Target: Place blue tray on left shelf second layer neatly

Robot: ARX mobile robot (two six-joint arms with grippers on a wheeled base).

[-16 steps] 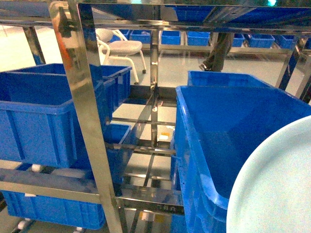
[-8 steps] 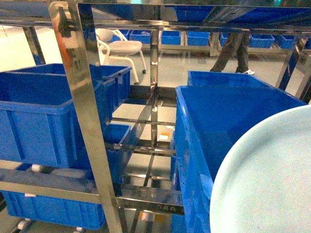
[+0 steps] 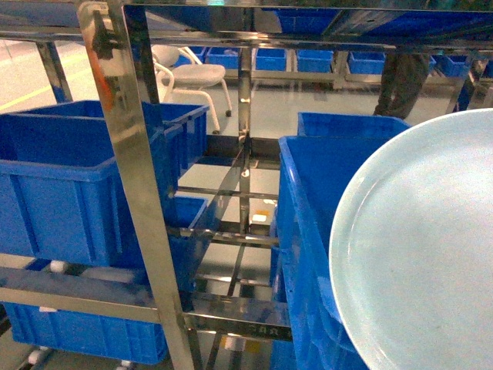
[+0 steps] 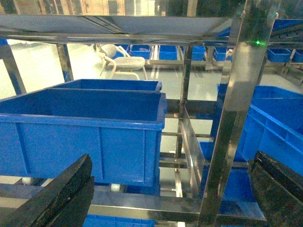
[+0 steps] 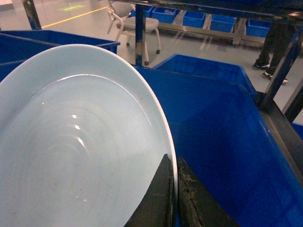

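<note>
The pale blue tray [image 3: 420,247] fills the right side of the head view, tilted up on edge in front of a deep blue crate [image 3: 316,193]. In the right wrist view my right gripper [image 5: 173,161] is shut on the rim of the tray [image 5: 80,142], one finger on each side. The left shelf [image 3: 129,169] is a shiny steel rack with square posts and open rails. Through the left wrist camera my left gripper [image 4: 173,156] stands wide open and holds nothing, facing the shelf post [image 4: 236,118] and a rail tier. Neither gripper shows in the head view.
Dark-blue crates [image 3: 62,185] sit on the shelf's left tiers, with more below [image 3: 85,331]. Another large crate [image 5: 222,132] lies under and right of the tray. A white chair [image 3: 192,77] and a person's legs [image 3: 400,85] are on the floor behind the rack.
The tray has risen and shifted left in the head view, covering more of the right crate. The person in the background has walked to the right.
</note>
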